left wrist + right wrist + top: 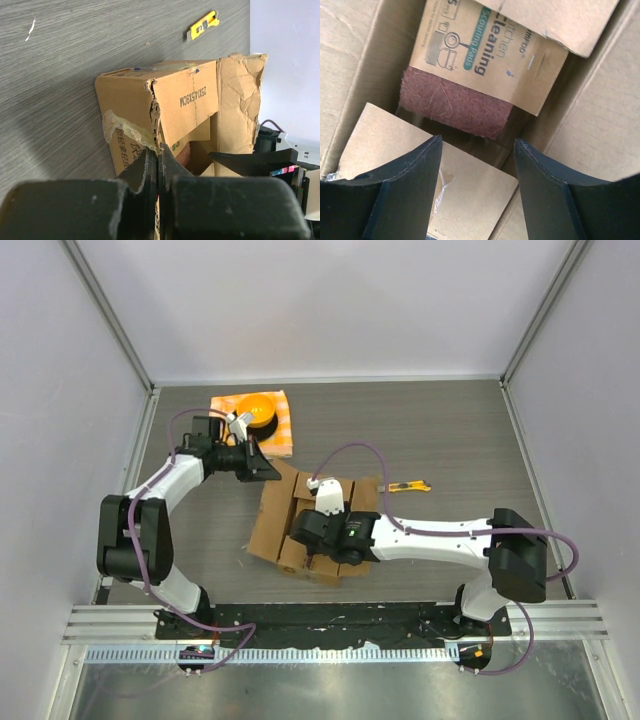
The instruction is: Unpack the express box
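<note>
Top view: find box (312, 525) at table centre, flaps spread, mouth up, long axis seemingly slanted from near left to far right. Note left gripper (268, 472) at its far-left corner, right gripper (322, 552) over the mouth, and knife (408, 486) close by to the right.

Left wrist: confirm fingers (132, 177) pinched shut on a flap (151, 162) edge. Expect light, stiff cardboard, already torn and creased at the corner. Hold flaps near the fold, never by the ragged edge.

Right wrist: confirm fingers (415, 185) spread wide, holding nothing, above pads pack (485, 60) lying inside the box.
</note>
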### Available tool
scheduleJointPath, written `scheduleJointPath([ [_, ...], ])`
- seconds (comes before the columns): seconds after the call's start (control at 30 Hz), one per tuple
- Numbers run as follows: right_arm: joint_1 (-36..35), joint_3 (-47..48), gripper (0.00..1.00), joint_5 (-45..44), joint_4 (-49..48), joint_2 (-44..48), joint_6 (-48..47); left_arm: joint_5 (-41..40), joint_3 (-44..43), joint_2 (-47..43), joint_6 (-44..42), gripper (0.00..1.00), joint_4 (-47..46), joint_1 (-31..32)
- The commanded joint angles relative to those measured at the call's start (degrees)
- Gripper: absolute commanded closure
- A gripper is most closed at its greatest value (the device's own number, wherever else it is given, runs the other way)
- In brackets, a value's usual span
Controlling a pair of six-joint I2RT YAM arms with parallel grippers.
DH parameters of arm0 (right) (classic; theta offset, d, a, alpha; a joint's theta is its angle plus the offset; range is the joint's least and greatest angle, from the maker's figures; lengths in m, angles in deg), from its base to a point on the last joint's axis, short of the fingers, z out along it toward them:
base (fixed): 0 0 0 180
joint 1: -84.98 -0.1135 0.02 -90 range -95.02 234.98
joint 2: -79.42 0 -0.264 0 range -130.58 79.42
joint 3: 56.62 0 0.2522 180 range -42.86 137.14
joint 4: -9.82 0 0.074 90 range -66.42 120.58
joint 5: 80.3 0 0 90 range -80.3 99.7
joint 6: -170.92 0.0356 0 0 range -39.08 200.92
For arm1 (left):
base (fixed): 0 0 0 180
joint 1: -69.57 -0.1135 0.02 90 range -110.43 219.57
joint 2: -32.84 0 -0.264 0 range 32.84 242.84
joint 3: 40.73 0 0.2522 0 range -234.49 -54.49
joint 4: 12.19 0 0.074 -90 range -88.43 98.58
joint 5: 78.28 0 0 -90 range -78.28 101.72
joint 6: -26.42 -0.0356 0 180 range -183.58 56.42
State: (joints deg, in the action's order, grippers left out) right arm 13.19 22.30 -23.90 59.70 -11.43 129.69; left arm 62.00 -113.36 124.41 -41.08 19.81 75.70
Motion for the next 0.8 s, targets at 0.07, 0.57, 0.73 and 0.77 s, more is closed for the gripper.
scheduleJointPath([
  [0.07, 1.6, -1.5, 0.35, -2.8, 1.5, 4.2, 1.6, 2.2, 1.3, -3.6, 3.0, 1.00, -6.4, -1.0],
  [0.57, 6.8, -8.7, 0.32, -8.7, -7.8, 6.1, -1.1, 5.9, 1.9, -1.3, 0.6, 1.00, -3.3, -1.0],
  [0.73, 6.7, -10.4, 0.32, -13.8, -13.2, 5.7, -2.8, 6.4, 1.0, 0.4, -1.5, 1.00, -0.7, -1.0],
  [0.77, 6.7, -11.1, 0.32, -15.2, -14.2, 5.7, -3.6, 6.4, 0.9, 0.7, -2.1, 1.00, -0.4, -1.0],
])
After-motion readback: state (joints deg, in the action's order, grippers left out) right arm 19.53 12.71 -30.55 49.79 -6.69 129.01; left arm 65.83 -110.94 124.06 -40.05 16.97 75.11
